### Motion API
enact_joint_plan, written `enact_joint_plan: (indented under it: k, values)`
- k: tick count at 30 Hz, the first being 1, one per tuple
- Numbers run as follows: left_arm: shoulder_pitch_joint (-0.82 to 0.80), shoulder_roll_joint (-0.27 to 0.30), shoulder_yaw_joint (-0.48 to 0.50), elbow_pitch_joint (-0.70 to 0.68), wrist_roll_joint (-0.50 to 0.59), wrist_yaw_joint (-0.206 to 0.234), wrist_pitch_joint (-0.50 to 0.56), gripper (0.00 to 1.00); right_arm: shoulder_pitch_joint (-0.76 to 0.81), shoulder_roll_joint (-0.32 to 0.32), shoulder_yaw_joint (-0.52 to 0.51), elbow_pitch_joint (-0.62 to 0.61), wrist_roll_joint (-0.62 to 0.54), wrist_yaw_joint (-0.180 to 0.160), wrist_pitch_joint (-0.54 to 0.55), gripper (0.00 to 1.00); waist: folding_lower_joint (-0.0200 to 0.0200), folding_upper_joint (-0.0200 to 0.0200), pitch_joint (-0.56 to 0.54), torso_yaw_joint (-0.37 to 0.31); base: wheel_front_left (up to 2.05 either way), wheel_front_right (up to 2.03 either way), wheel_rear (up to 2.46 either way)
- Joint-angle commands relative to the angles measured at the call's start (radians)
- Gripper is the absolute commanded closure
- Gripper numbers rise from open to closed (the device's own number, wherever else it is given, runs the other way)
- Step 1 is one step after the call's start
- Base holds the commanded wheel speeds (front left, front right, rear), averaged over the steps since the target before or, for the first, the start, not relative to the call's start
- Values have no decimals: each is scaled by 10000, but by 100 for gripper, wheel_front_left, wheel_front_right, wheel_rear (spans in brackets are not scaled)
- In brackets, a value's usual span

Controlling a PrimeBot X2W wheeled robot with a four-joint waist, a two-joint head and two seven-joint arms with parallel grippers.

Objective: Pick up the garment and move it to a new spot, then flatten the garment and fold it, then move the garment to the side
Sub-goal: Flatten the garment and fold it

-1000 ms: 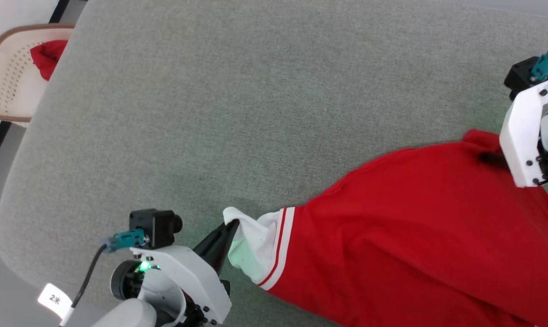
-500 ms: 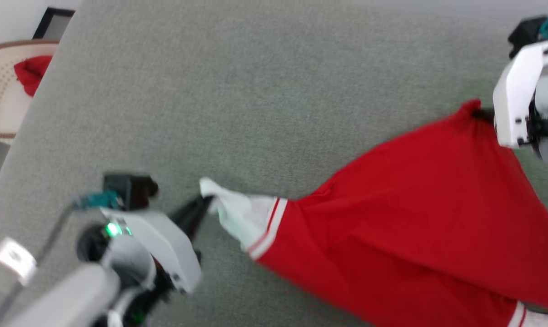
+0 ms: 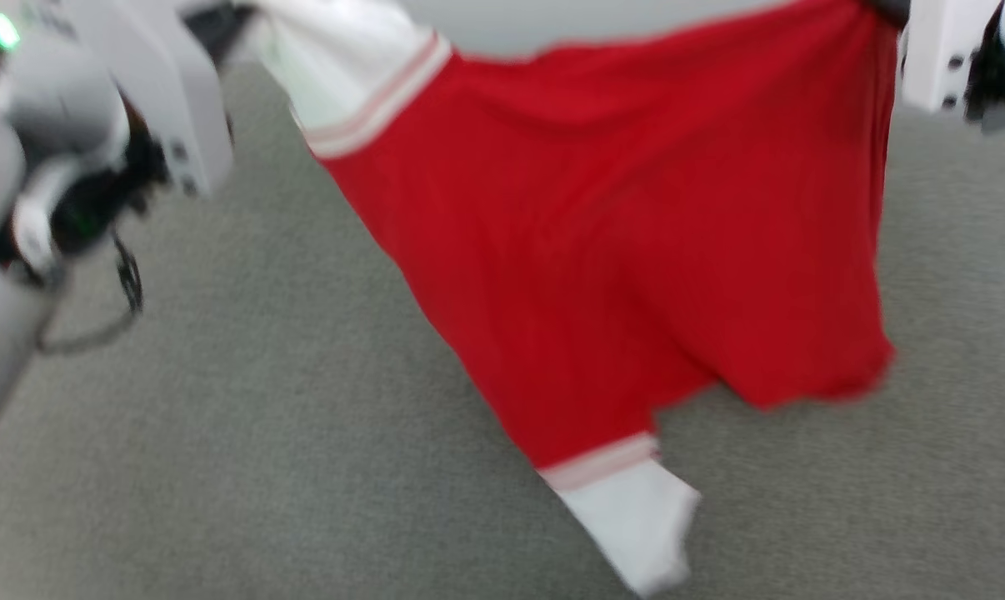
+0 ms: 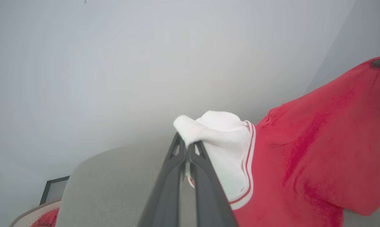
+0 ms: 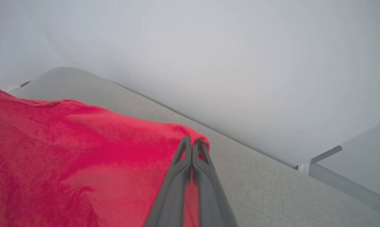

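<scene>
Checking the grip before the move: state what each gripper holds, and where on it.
Both hold the garment: the left gripper pinches its white end panel, the right gripper pinches a red edge.

Soft matt red and white cloth garment (image 3: 627, 250), rough grey woven fabric surface (image 3: 219, 467), smooth dark plastic end effector fingers (image 4: 164, 189)

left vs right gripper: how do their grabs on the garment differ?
The left gripper pinches a bunched white end panel; the right gripper pinches a plain red edge. The striped trim sits close beside the left grip; the right grip has only red cloth around it. Shared: both are shut on the garment, which hangs spread between them over the grey surface.
</scene>
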Motion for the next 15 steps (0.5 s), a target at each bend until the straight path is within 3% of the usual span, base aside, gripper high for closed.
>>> enact_joint_plan:
  k: [1,8,15]
  values:
    - [-553,-131,-41,512,225,-208,37,100,-261,126,-115,110,-181,-6,-303,100,0,-1,-566,-590,0,0,0]
    - [-3199,-870,-312,3940,1228,-1146,-352,100,-1406,721,-677,1385,-1506,-6,-2462,100,0,-1,-1023,-1199,0,0,0]
    - [-5243,-1485,-480,6577,2201,-1744,-1962,100,-2217,1204,-931,2523,-2325,-7,-3972,100,0,-1,-1177,-1592,0,0,0]
